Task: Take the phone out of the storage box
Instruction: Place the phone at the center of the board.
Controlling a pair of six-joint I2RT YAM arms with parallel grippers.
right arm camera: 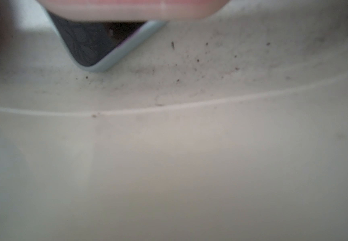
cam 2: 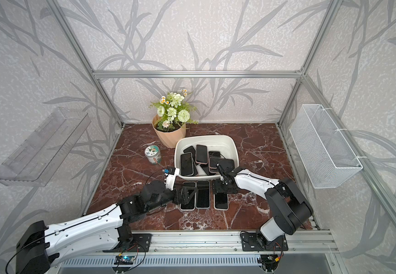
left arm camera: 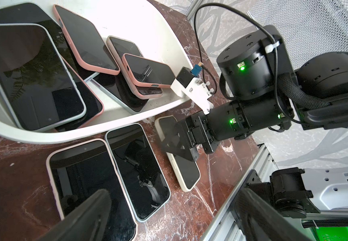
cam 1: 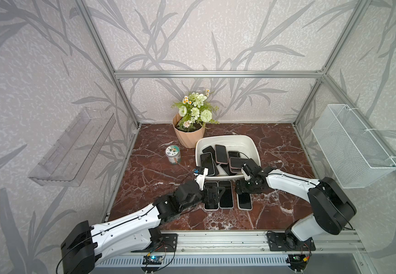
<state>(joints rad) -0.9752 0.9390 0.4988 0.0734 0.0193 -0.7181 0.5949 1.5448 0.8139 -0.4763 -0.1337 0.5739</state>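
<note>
The storage box (cam 1: 225,138) (cam 2: 204,138) is a shallow white tub at mid-table, and several dark-screened phones (cam 1: 221,153) are piled in it, some in pink cases. Three phones lie flat on the marble in front of it. My left gripper (cam 1: 212,193) (left arm camera: 173,192) hangs open over the leftmost phone (cam 1: 210,206) (left arm camera: 85,167). My right gripper (cam 1: 242,189) (left arm camera: 175,146) stands with its jaws wide astride the far end of the rightmost phone (cam 1: 244,201) (left arm camera: 186,173), which rests on the table. The right wrist view shows only the tub wall (right arm camera: 169,146) and a phone corner (right arm camera: 98,48).
A flower pot (cam 1: 187,136) and a round tin (cam 1: 173,154) stand left of the tub. A clear tray (cam 1: 73,147) hangs on the left wall and a white wire basket (cam 1: 351,144) on the right wall. An aluminium rail (cam 1: 216,239) runs along the front edge.
</note>
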